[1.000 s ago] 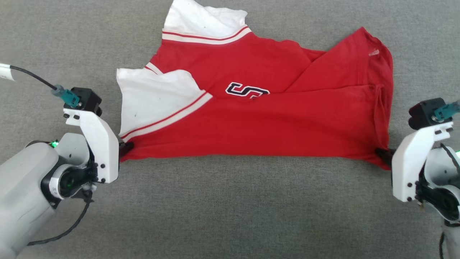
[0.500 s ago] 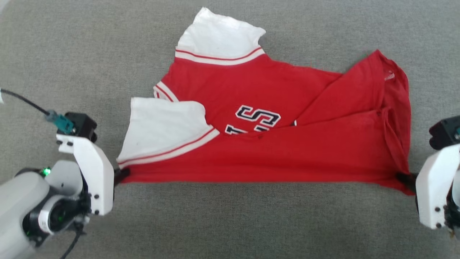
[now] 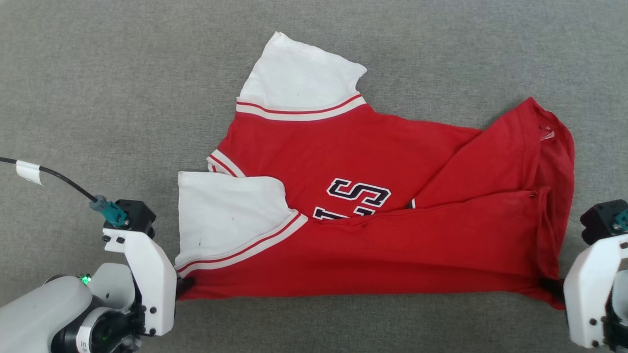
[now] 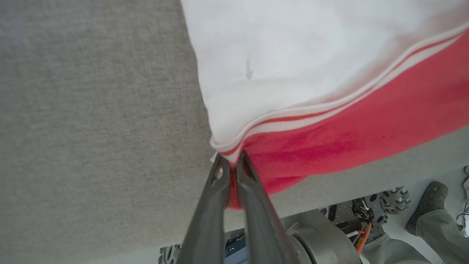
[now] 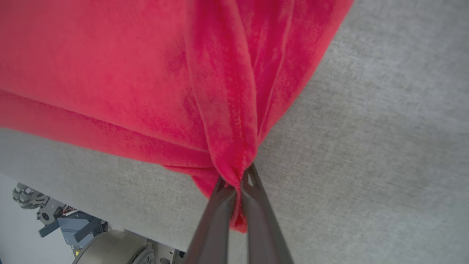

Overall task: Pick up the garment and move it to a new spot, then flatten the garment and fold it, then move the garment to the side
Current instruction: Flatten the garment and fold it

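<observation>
white brackets (image 3: 147, 284), black cable (image 3: 64, 179), dark jaws

Garment (image 3: 373, 206) spread across frame centre on grey desk (image 3: 98, 73). Red fold partly covers dark lettering (image 3: 358, 192). White sleeves (image 3: 301, 73) at upper middle and left. Left gripper (image 3: 185, 285), lower left, pinches lower-left corner. Right gripper (image 3: 552, 287), lower right, pinches lower-right corner. Bottom edge nearly straight between them.

the garment (image 3: 373, 162) lies spread on the work surface (image 3: 98, 98), its near hem (image 3: 363, 293) running left to right by the surface's near edge. we have our left gripper (image 3: 185, 287) at the hem's left corner and our right gripper (image 3: 549, 288) at its right corner. one sleeve (image 3: 304, 73) points toward the far edge; the other sleeve (image 3: 225, 215) lies on the body's left side, nearer us. a near fold overlaps the lettering (image 3: 358, 193).
</observation>
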Tool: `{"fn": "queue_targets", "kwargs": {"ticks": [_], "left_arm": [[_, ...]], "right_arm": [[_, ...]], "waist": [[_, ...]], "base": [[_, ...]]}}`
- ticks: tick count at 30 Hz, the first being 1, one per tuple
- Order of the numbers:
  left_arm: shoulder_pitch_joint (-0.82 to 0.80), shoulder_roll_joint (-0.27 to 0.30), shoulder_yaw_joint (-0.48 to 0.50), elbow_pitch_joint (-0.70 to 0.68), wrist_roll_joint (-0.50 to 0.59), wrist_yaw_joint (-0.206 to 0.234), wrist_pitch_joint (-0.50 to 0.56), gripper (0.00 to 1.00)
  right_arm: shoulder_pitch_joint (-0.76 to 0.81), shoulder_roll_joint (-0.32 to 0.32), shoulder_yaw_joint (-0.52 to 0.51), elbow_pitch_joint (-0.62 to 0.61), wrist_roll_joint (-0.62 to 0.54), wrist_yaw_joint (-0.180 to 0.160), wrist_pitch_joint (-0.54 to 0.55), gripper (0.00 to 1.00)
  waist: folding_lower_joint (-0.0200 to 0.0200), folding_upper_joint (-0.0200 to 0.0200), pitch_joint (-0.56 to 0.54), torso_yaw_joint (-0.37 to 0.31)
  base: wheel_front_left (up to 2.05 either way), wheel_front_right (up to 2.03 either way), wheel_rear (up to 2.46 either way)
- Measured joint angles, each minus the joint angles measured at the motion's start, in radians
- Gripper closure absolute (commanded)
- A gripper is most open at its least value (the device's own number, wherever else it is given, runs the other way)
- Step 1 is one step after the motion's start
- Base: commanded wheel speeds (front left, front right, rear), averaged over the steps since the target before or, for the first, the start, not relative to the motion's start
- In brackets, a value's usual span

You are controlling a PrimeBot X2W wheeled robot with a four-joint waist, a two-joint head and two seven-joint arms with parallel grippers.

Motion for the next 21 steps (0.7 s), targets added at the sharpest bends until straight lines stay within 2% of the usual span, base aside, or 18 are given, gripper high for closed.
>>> {"fn": "queue_targets", "kwargs": {"ticks": [1,2,3,4,8,11,14,17,21], "left_arm": [[0.000,-0.010,0.001,0.013,-0.001,-0.007,-0.005,0.57],[-0.002,-0.017,0.001,0.030,0.000,-0.012,-0.006,0.17],[-0.003,-0.021,0.002,0.044,0.000,-0.018,-0.006,0.00],[-0.005,-0.021,0.004,0.053,0.000,-0.019,-0.005,0.00],[-0.042,-0.010,0.020,0.058,0.001,-0.028,0.009,0.00],[-0.085,0.024,0.038,0.042,0.019,-0.028,0.030,0.00],[-0.174,0.057,0.062,0.027,0.057,-0.039,0.068,0.00],[-0.246,0.058,0.076,0.042,0.088,-0.063,0.100,0.00],[-0.351,0.034,0.096,0.119,0.136,-0.128,0.110,0.00]], "right_arm": [[-0.002,0.004,0.005,0.014,-0.002,0.000,-0.016,0.97],[-0.003,0.007,0.013,0.028,-0.003,0.000,-0.030,0.81],[-0.006,0.008,0.019,0.039,-0.006,0.000,-0.044,0.34],[-0.009,0.011,0.024,0.049,-0.011,0.000,-0.058,0.01],[-0.016,0.026,0.035,0.063,-0.013,0.000,-0.109,0.00],[-0.016,0.034,0.024,0.046,-0.019,0.000,-0.152,0.00],[-0.024,0.069,-0.001,0.002,-0.036,0.000,-0.233,0.00],[-0.040,0.104,-0.012,-0.025,-0.056,0.000,-0.314,0.00],[-0.071,0.151,-0.001,-0.044,-0.094,0.000,-0.446,0.00]], "waist": [[0.0000,0.0000,0.000,-0.002],[0.0000,0.0000,0.000,-0.004],[0.0000,-0.0001,0.000,-0.007],[0.0000,0.0000,-0.001,-0.011],[0.0000,0.0000,-0.007,-0.030],[0.0000,0.0000,-0.011,-0.046],[0.0000,0.0000,-0.013,-0.077],[0.0000,-0.0001,-0.011,-0.106],[0.0000,0.0000,-0.004,-0.152]], "base": [[0.00,0.00,0.00],[0.00,0.00,0.00],[0.00,0.00,0.00],[0.00,0.00,0.00],[0.00,0.00,0.00],[0.00,0.00,0.00],[0.00,0.00,0.00],[0.00,0.00,0.00],[0.00,0.00,0.00]]}}
